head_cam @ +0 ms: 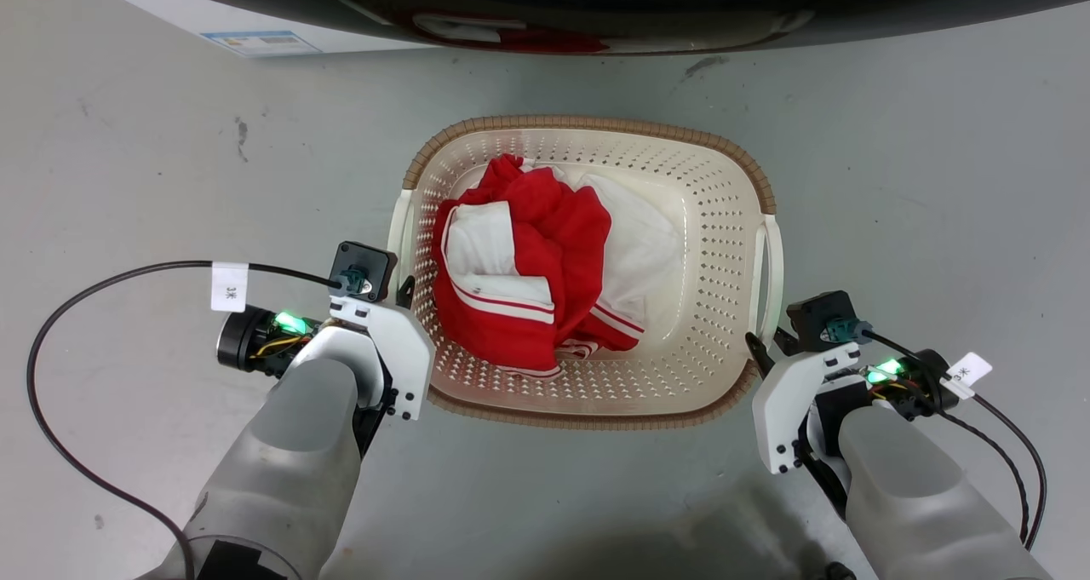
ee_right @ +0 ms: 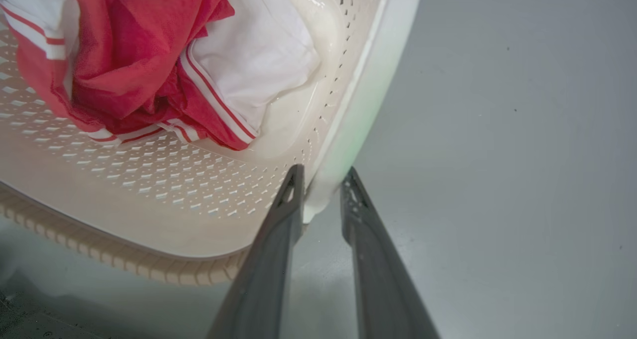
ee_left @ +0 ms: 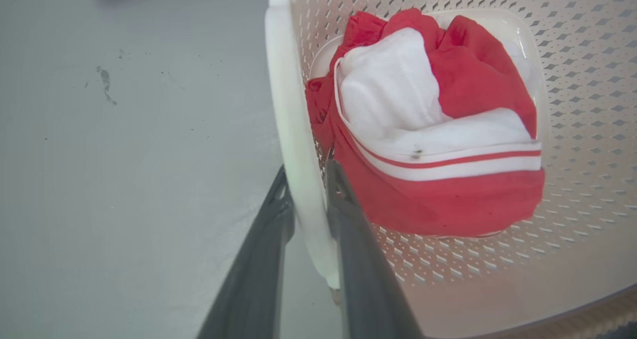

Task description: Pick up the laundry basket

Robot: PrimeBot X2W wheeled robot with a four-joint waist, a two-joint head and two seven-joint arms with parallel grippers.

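A pale grey, lightly scuffed floor (head_cam: 170, 180) is spread under everything. In the left wrist view the left gripper (ee_left: 308, 169) is seen closed down to a narrow gap on the white plastic side handle (ee_left: 293, 120), one long dark finger (ee_left: 268, 229) pressed to the handle's outer face and the other laid against its inner face, next to the basket wall. In the right wrist view the right gripper (ee_right: 323, 170) is set the same way astride the opposite white handle (ee_right: 358, 125), near its lower end; both fingers appear to be met by the plastic (the contact on the outer side is less plainly shown). Both handles belong to the cream-white, perforated, rounded-rectangular plastic laundry basket (head_cam: 715, 248) with a brown woven-look rim, which is seen in the head view between the two pale forearms, in the middle of the floor; whether it is lifted clear of the floor cannot be told. A crumpled red and white striped garment (head_cam: 545, 273) is heaped inside it, towards the robot's left. Green lights (head_cam: 289, 321) are lit on both wrists, and black cables (head_cam: 68, 307) carrying white tags (head_cam: 228, 286) are looped outward from them. Beyond the basket, a large dark curved appliance front (head_cam: 596, 1) is seen along the top edge, with a white panel bearing a blue label (head_cam: 255, 42) beside it.
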